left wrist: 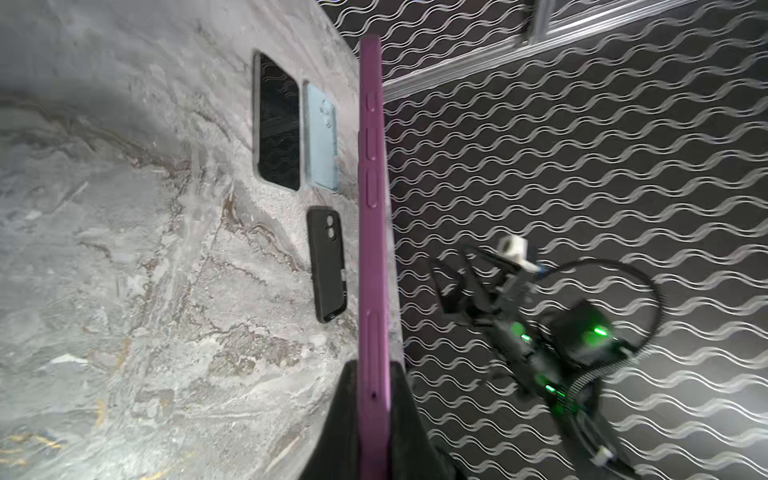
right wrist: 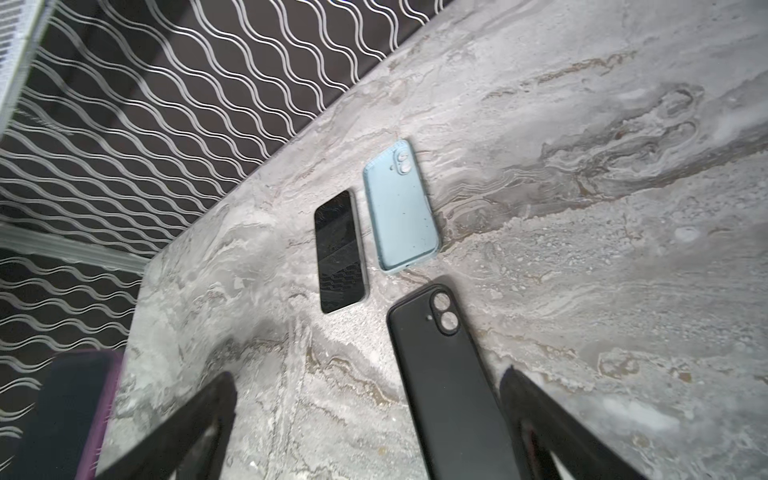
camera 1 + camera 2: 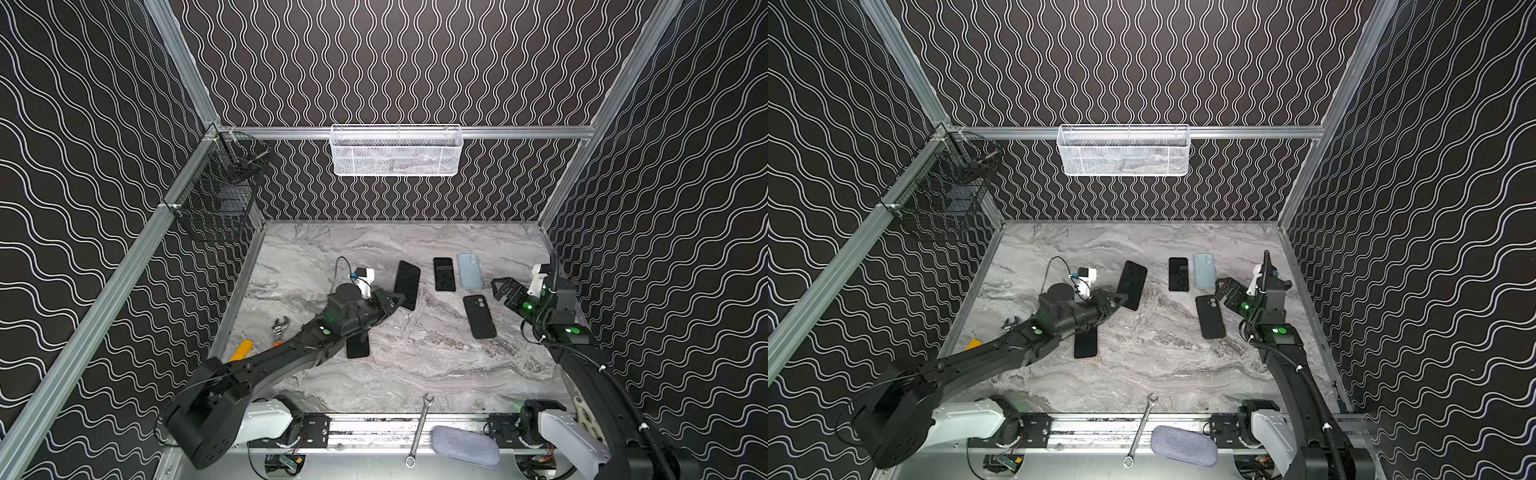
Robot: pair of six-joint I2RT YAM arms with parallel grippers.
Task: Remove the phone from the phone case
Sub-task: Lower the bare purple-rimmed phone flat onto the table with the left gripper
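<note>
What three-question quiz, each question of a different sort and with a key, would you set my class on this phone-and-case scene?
1. True or false: the right gripper is open and holds nothing.
2. Multiple choice: the phone clamped in the left gripper sits in a case of which colour? A blue, B purple, C black.
3. Short answer: what lies directly beside the light blue case?
Key: 1 true. 2 B. 3 the screen-up phone.

The purple phone case (image 1: 372,208) (edge-on) is cropped in the left wrist view.
</note>
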